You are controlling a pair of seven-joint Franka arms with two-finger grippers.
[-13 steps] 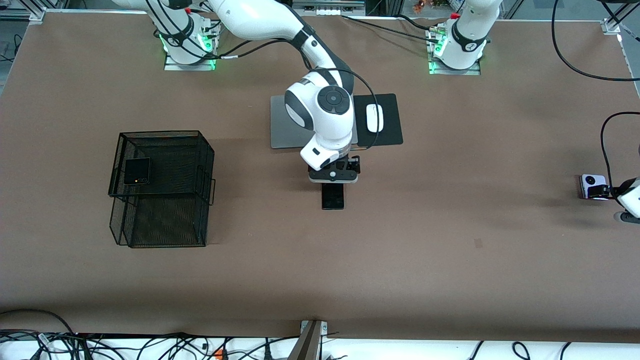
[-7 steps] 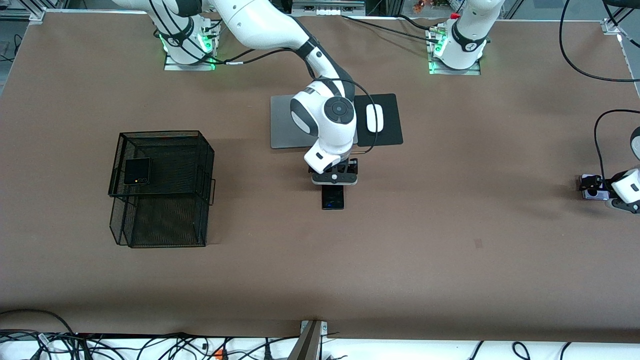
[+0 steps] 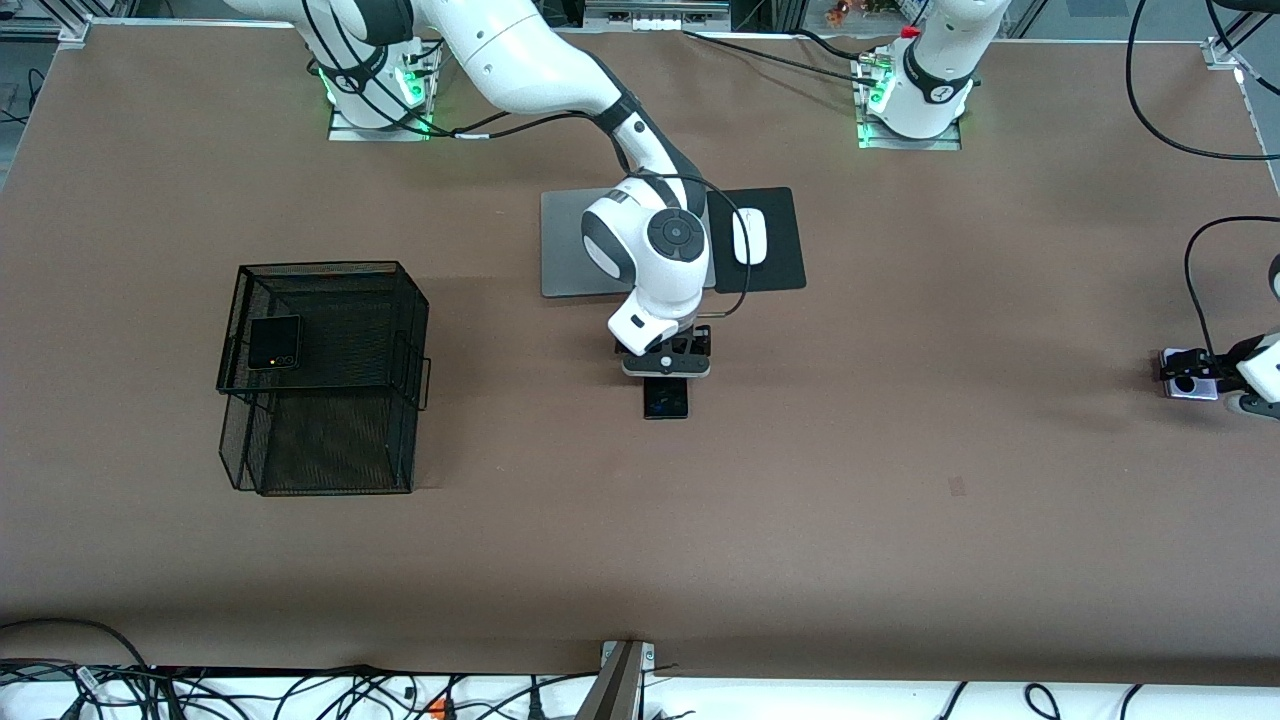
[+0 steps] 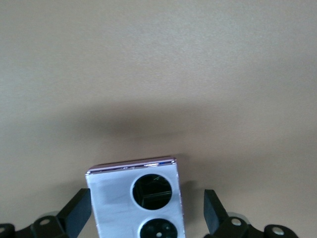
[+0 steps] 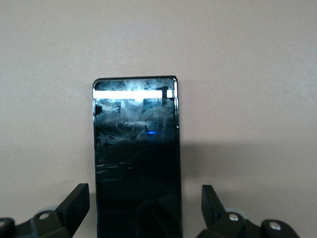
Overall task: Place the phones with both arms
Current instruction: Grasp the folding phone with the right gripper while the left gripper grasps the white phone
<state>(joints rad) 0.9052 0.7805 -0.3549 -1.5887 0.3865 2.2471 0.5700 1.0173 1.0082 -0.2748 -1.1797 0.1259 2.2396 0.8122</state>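
A long slim black phone [image 3: 665, 400] lies flat on the table, nearer to the front camera than the laptop. My right gripper [image 3: 667, 366] stands low over its end, open, with one finger [image 5: 74, 208] on each side of the slab [image 5: 136, 148] and a gap to each. The lavender-white phone [image 3: 1200, 393] with two black lenses lies at the left arm's end of the table. My left gripper [image 3: 1192, 375] straddles it, open, and its fingers [image 4: 79, 215] stand apart from the phone's [image 4: 111, 198] sides. A small squarish black phone [image 3: 274, 342] rests on the mesh basket's top tier.
The black wire-mesh basket [image 3: 320, 268] stands toward the right arm's end. A grey laptop [image 3: 565, 250] and a white mouse [image 3: 749, 236] on a black pad [image 3: 780, 268] lie near the bases. Cables [image 3: 1200, 280] trail at the left arm's end and along the front edge.
The right gripper has come down lower over the black phone's end. The left gripper has come down lower over the lavender phone's end. Both stay open.
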